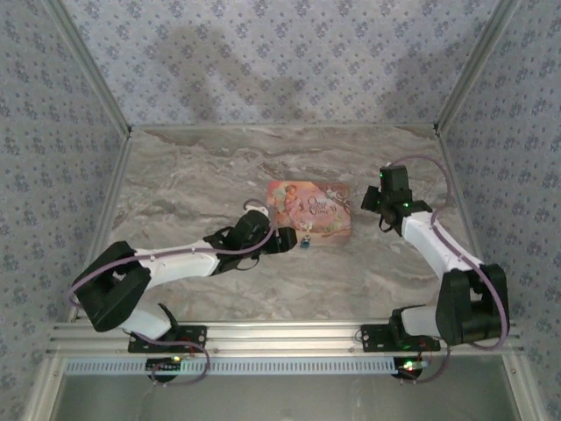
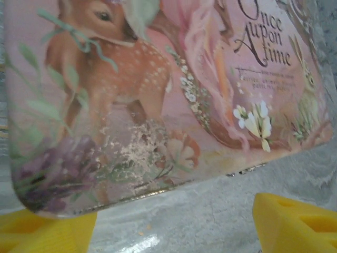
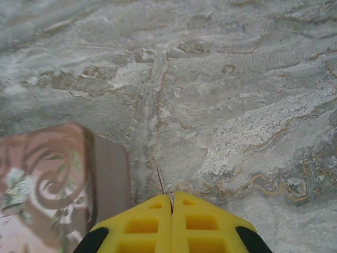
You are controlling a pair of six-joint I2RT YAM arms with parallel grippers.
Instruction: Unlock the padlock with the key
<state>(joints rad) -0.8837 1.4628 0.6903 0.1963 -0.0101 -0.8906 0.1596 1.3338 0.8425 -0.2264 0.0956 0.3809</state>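
The padlock is a tiny blue-and-silver speck hanging on the front side of the flat pink picture box. My left gripper lies low to the left of it, at the box's front left corner. In the left wrist view that gripper is open, with one yellow finger at each side, bare marble between them and the box just ahead. My right gripper hovers right of the box. Its yellow fingers are shut on the key, whose thin metal blade pokes out forward.
A small metal latch shows on the box's front edge. The marble table is walled by patterned panels at the back and sides. The box's corner lies left of the right gripper. Open marble stretches behind and to the left of the box.
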